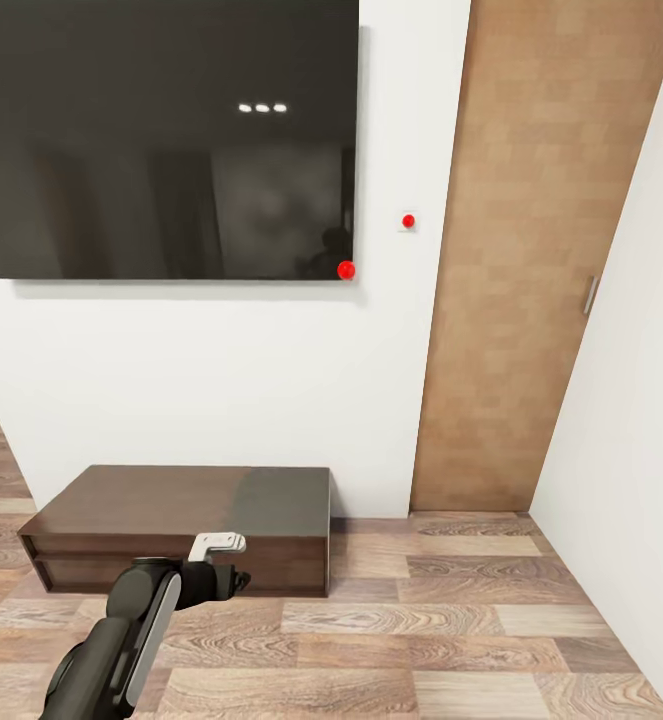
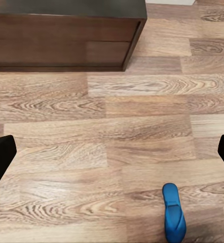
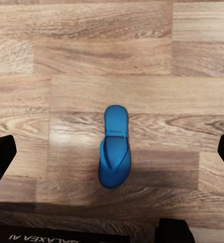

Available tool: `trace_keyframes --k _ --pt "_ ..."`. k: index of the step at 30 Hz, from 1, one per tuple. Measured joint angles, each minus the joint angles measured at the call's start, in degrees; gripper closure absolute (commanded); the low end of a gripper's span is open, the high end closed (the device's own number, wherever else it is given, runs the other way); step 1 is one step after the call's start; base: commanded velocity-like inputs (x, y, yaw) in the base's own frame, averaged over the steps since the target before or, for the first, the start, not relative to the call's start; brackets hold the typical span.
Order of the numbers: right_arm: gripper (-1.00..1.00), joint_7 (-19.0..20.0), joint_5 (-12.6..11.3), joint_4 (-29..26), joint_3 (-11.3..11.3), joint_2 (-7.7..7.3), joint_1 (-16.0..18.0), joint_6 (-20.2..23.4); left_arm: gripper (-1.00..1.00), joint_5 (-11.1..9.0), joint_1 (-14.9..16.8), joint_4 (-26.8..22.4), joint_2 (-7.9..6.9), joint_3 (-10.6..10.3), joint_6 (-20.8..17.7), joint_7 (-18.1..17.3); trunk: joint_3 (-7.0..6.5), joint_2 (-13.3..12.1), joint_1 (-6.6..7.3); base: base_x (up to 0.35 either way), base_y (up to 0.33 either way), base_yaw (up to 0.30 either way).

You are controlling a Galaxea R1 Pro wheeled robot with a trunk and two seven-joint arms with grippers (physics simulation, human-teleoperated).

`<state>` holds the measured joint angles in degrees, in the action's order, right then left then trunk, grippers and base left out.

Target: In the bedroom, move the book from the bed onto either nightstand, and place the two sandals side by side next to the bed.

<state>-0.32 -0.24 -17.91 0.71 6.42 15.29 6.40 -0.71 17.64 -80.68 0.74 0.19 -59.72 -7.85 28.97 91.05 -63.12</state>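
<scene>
Nearest, a bright blue flat sandal [image 3: 114, 148] lies alone on the wood-plank floor [image 3: 112, 55] beneath the right pincer [image 3: 112, 152], whose dark fingertips [image 3: 0, 158] stand wide apart at the frame edges, holding nothing. The left pincer [image 2: 112, 157] is likewise spread and empty, with a blue sandal [image 2: 173, 211] on the boards just nearer than it; whether this is the same sandal I cannot tell. Beyond the left arm [image 1: 121, 630] sits the long low dark-brown wooden TV cabinet [image 1: 181, 525], its drawers closed and its top bare. Farther back hang a black wall screen [image 1: 166, 140] and a tall wooden door [image 1: 531, 250] to the right. By my judgement, little is done: no sandal is gripped, and bed, book and nightstands remain to be reached.
</scene>
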Motion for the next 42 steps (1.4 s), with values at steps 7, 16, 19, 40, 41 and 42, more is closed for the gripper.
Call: trace_keyframes --k 7,16,19,40,41,42 --pt "-1.00 0.00 0.00 0.37 0.00 0.00 0.00 0.01 -1.00 -0.04 0.04 -0.05 -0.07 0.03 0.02 0.02 1.26 2.81 -1.54 0.000 0.000 0.000" --pt "-1.00 0.00 0.00 0.59 -0.02 -0.02 0.00 0.01 -1.00 -0.08 0.07 -0.08 -0.12 0.04 0.03 0.02 2.87 6.42 -3.52 0.000 0.000 0.000" --pt "-1.00 0.00 -0.03 0.66 0.00 -0.01 0.00 0.01 -1.00 -0.10 0.11 -0.10 -0.13 0.08 0.02 0.02 3.41 7.62 -4.17 0.000 0.000 0.000" --pt "-1.00 -0.09 0.02 2.52 -0.14 0.24 0.00 -0.05 -1.00 -0.08 0.16 -0.13 -0.05 0.11 0.03 0.04 7.18 16.05 -8.79 0.000 0.000 0.000" --pt "-1.00 -0.09 0.02 2.52 -0.14 0.24 0.00 -0.05 -1.00 -0.08 0.16 -0.13 -0.05 0.11 0.03 0.04 7.36 16.45 -9.01 0.000 0.000 0.000" --pt "-1.00 -0.12 0.03 2.49 -0.13 0.30 0.00 -0.04 -1.00 -0.09 0.16 -0.13 -0.05 0.10 0.03 0.04 7.54 16.85 -9.23 0.000 0.000 0.000"
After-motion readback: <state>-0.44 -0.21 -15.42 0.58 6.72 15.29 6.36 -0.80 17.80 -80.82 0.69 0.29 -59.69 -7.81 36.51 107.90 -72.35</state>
